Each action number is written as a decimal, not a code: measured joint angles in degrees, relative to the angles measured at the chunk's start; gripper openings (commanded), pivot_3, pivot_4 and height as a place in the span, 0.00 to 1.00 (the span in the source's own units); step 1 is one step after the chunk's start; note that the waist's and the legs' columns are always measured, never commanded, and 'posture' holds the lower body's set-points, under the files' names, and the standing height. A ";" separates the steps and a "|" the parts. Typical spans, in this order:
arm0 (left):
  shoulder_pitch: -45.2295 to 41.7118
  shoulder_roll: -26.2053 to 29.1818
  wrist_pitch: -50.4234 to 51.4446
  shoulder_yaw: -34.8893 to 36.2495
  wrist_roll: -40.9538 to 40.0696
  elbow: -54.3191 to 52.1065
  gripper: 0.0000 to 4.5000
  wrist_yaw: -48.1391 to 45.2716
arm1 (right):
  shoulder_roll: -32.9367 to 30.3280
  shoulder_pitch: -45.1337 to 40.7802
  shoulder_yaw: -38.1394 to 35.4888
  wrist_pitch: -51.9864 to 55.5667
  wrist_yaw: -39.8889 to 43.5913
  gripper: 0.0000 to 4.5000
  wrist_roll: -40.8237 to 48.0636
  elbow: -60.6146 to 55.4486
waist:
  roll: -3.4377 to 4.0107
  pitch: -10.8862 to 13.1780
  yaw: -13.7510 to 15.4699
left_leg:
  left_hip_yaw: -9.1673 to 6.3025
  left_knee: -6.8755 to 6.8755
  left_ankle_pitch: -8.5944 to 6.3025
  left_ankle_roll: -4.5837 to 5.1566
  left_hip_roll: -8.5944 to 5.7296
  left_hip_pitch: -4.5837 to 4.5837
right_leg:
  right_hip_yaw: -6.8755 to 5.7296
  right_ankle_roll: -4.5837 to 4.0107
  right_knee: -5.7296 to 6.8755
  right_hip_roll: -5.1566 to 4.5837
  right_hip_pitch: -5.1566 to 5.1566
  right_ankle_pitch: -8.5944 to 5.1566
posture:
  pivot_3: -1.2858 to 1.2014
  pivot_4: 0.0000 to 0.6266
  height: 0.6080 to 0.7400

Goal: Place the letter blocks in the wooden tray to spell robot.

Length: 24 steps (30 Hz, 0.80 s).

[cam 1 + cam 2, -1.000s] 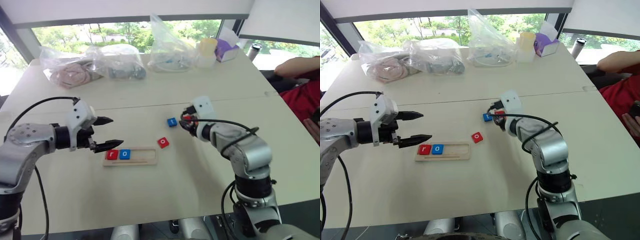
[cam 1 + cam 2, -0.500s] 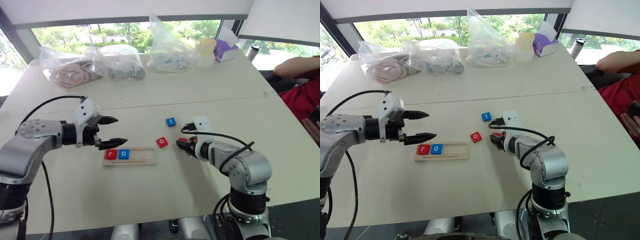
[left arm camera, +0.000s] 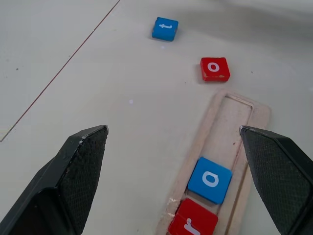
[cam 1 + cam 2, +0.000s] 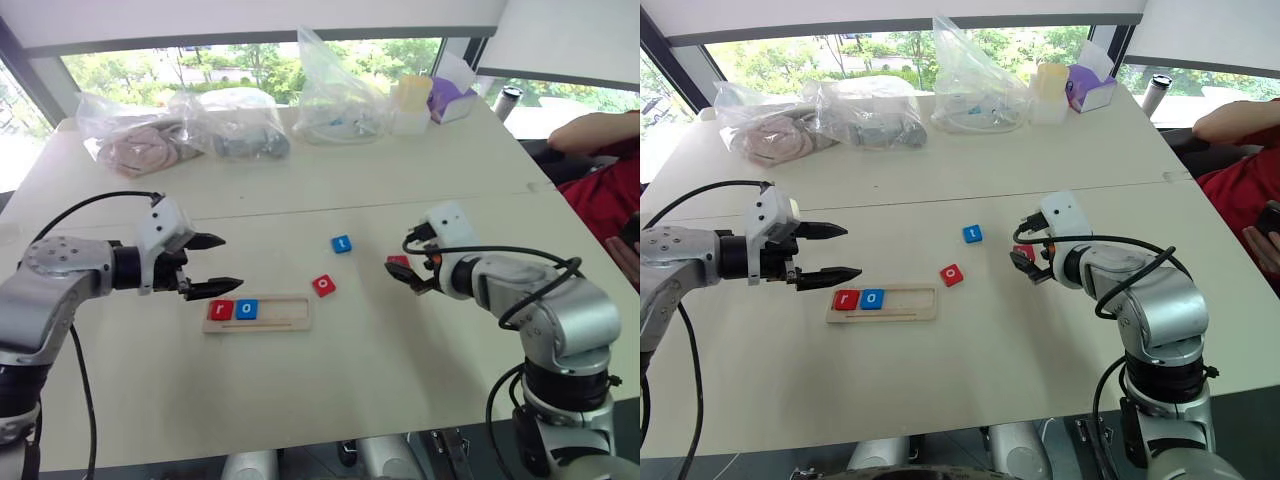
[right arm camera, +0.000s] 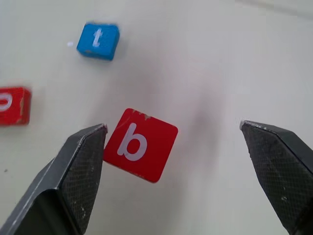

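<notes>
The red b block (image 5: 140, 144) hangs above the worktop (image 4: 400, 340) between the spread fingers of the right claw (image 4: 407, 274), against 1 finger. The tray (image 4: 259, 312) (r and o seated) lies well toward the left claw (image 4: 218, 265), also spread but empty.

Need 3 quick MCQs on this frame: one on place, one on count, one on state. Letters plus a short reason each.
1. Where is the b block?
A. in the tray
B. above the table by the right gripper
C. held by the left gripper

2. How many blocks lie in the tray?
A. two
B. three
C. none

3. What state is the left gripper in?
A. shut on a block
B. open, holding nothing
C. shut, holding nothing

Key: B, the b hangs above the table between the open right fingers. A, only r and o sit in the groove. B, the left fingers stand apart above the tray's r end.
</notes>
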 measured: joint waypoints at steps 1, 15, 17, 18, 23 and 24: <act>0.31 0.09 -0.15 0.04 0.03 -0.04 1.00 0.03 | 0.01 0.11 0.31 -0.36 0.10 1.00 0.33 0.35 | 0.00 0.00 -0.02 | 0.00 0.00 0.00 0.00 0.01 0.01 | 0.01 0.00 0.01 0.02 0.00 0.00 | 0.52 0.24 1.00; 2.91 0.63 -0.28 0.60 0.62 -0.29 1.00 0.95 | 2.20 4.55 3.22 -5.01 -1.22 1.00 0.69 1.59 | 0.00 0.00 0.18 | 0.02 0.06 0.00 0.00 -0.01 -0.02 | 0.06 -0.05 0.01 0.01 0.01 -0.02 | 0.52 0.24 1.00; 3.22 1.13 -0.32 0.75 0.63 -0.48 1.00 0.85 | -2.67 7.07 3.57 -9.78 2.42 1.00 2.02 -0.58 | 0.02 0.01 0.32 | 0.01 0.05 0.00 0.00 -0.01 -0.03 | 0.05 -0.04 0.00 0.01 0.01 -0.03 | 0.52 0.24 1.00; 3.44 1.23 -0.35 0.98 0.66 -0.33 1.00 0.77 | -4.75 8.42 3.55 -13.10 4.71 1.00 2.54 -1.76 | 0.02 0.01 0.34 | 0.01 0.03 0.00 0.00 -0.02 -0.04 | 0.04 -0.02 -0.02 0.01 0.01 -0.04 | 0.52 0.24 1.00; 3.43 1.31 -1.04 1.05 0.95 -0.01 1.00 0.30 | -9.00 15.31 4.13 -30.90 16.19 1.00 5.55 -5.91 | 0.00 0.00 0.15 | 0.02 0.05 0.00 0.00 -0.01 0.01 | 0.04 -0.01 -0.01 0.04 0.05 -0.04 | 0.52 0.24 1.00; 3.43 1.33 -1.11 1.04 1.01 0.01 1.00 0.26 | -9.77 16.33 4.60 -33.54 17.26 1.00 5.19 -5.32 | -0.01 0.00 0.17 | 0.02 0.07 0.00 0.00 -0.01 0.01 | 0.05 -0.04 -0.01 0.04 0.05 -0.06 | 0.52 0.24 1.00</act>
